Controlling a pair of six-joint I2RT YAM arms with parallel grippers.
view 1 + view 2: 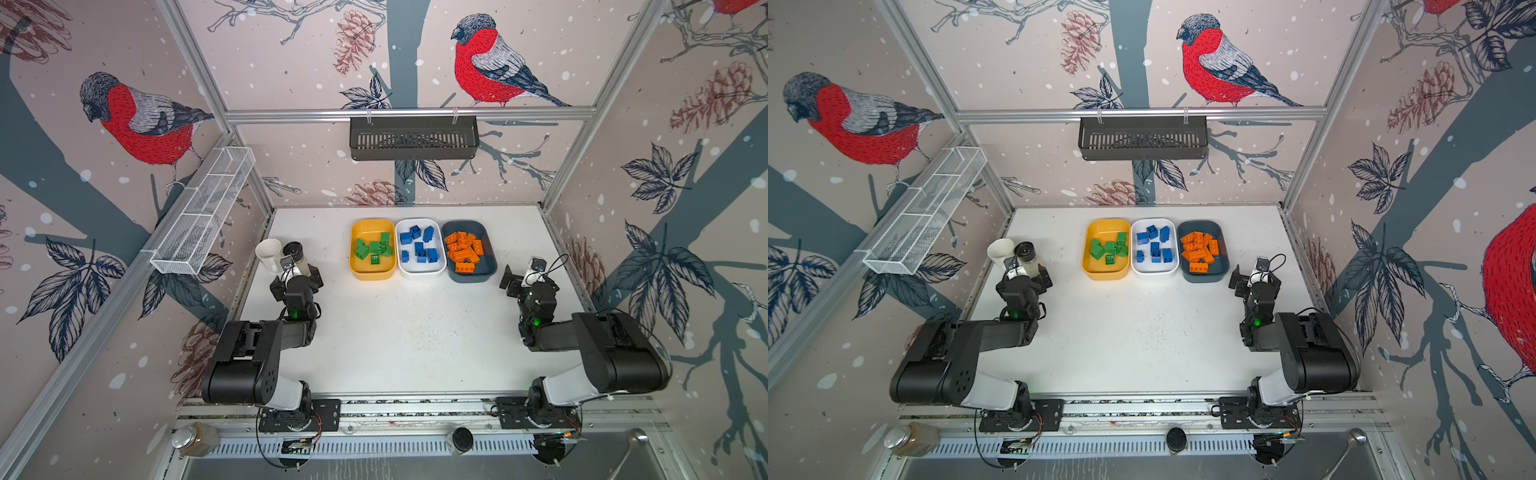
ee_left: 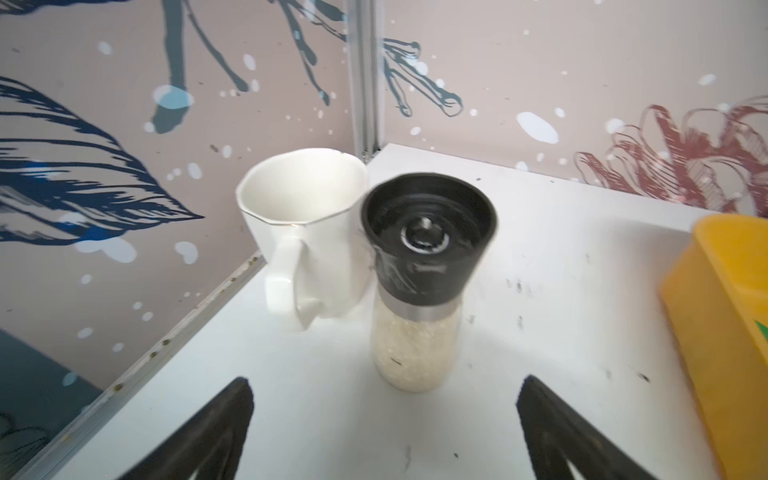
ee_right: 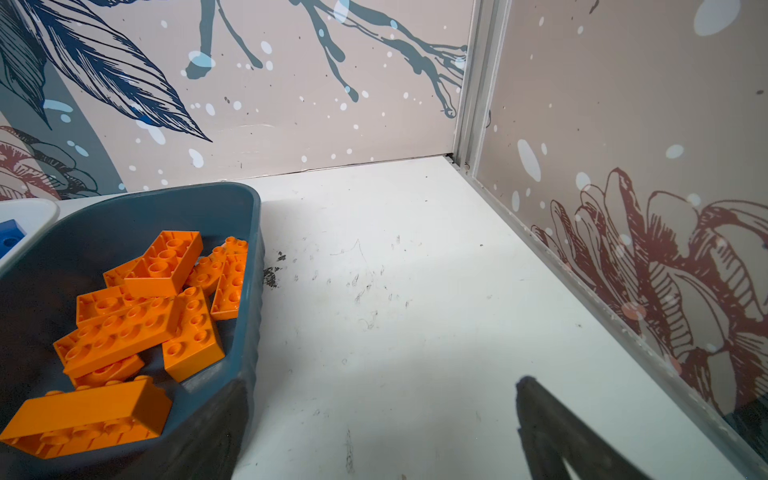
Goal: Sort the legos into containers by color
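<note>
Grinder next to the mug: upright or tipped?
Upright: the grinder stands on its clear base on the table, black cap up, beside the white mug.

The orange legos (image 3: 124, 332) are glossy moulded plastic; their teal tub (image 3: 145, 216) looks smooth and duller. The white tabletop (image 3: 415, 353) is matt, scuffed with dark marks. The white mug (image 2: 307, 232) shines like glazed ceramic. The grinder (image 2: 419, 282) has a clear body, a metal band and a black plastic cap.
</note>
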